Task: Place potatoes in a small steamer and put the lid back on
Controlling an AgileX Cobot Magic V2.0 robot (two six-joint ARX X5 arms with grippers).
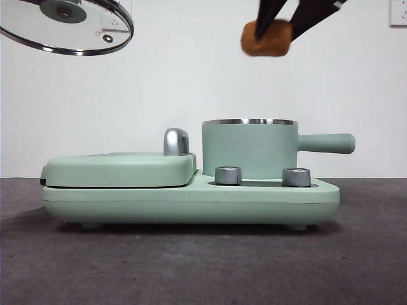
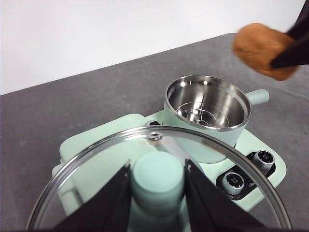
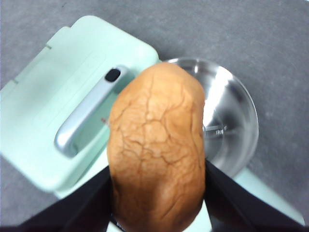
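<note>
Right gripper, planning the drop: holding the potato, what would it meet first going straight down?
Probably the mint-green steamer pot; the right gripper with the orange-brown potato hangs above its open steel rim, though depth is unclear.

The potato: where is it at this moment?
The potato is in the air, clamped by the right gripper, near the top of the front view, above the open steamer.

No readable text anywhere.

The two dials point(image 2: 246, 170) at the front of the cooker base point(image 1: 191, 197) carry faint markings around them in the left wrist view, too small and blurred to read. The glass lid point(image 2: 159, 145) has a pale smudge of print near its steam vent, also illegible. Nothing else bears a label, brand, number or sign.
</note>
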